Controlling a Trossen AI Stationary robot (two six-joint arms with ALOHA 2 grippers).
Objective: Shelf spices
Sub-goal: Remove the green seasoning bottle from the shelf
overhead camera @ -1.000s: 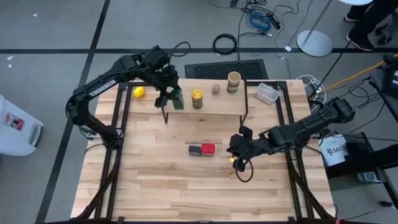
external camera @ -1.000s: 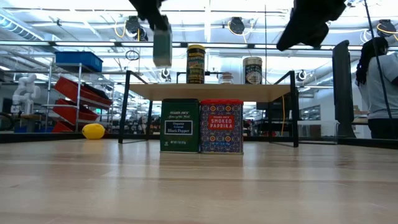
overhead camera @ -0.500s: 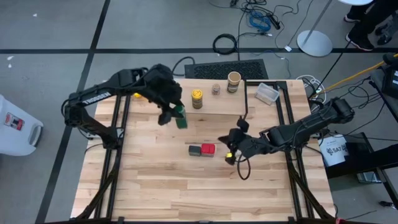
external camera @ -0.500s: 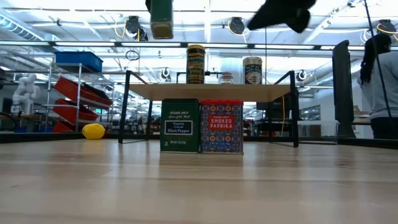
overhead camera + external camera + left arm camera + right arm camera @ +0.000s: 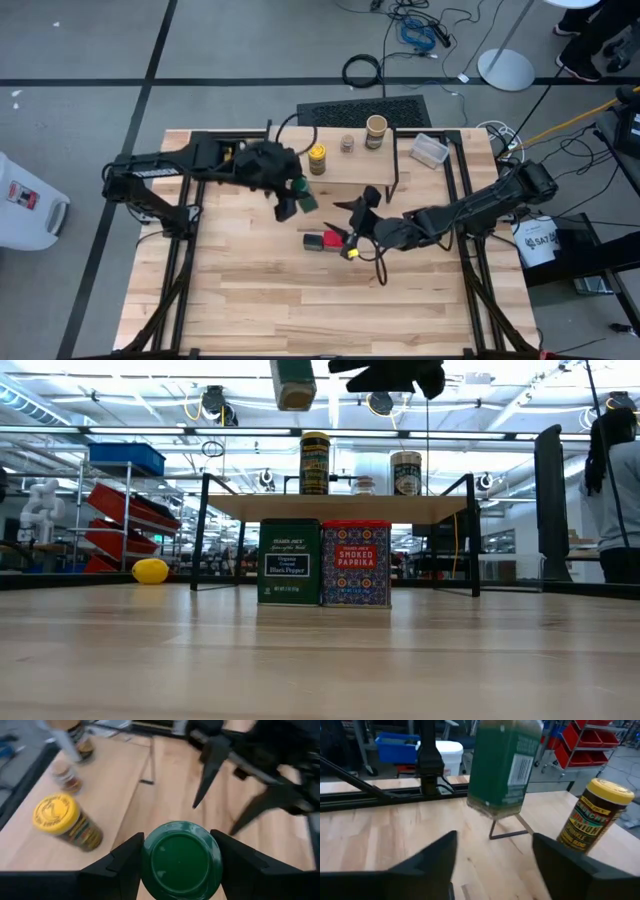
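Seen from above, the left gripper (image 5: 297, 200) holds the green-lidded jar (image 5: 304, 194) in the air, in front of the shelf (image 5: 350, 165) and near its left end. On the shelf stand the yellow-lidded jar (image 5: 317, 158), the tiny brownish jar (image 5: 347, 144) and the tan round-topped jar (image 5: 376, 130). The right gripper (image 5: 358, 208) is close to the green-lidded jar, with its two fingers spread apart and nothing between them. Below it on the table (image 5: 250, 290) the dark rectangular box (image 5: 314, 241) and the red square tin (image 5: 332, 240) stand touching each other.

Low view: the jar (image 5: 293, 382) hangs high, above the level of the shelf top (image 5: 335, 506); the two tins (image 5: 325, 563) stand side by side in front of the shelf. A yellow ball (image 5: 150, 570) lies far to the left.

Left wrist view: both fingers (image 5: 117, 867) press on the sides of the green lid (image 5: 180, 860).

Right wrist view: the open fingers (image 5: 427, 857) point toward the green jar (image 5: 504, 767), not touching it.
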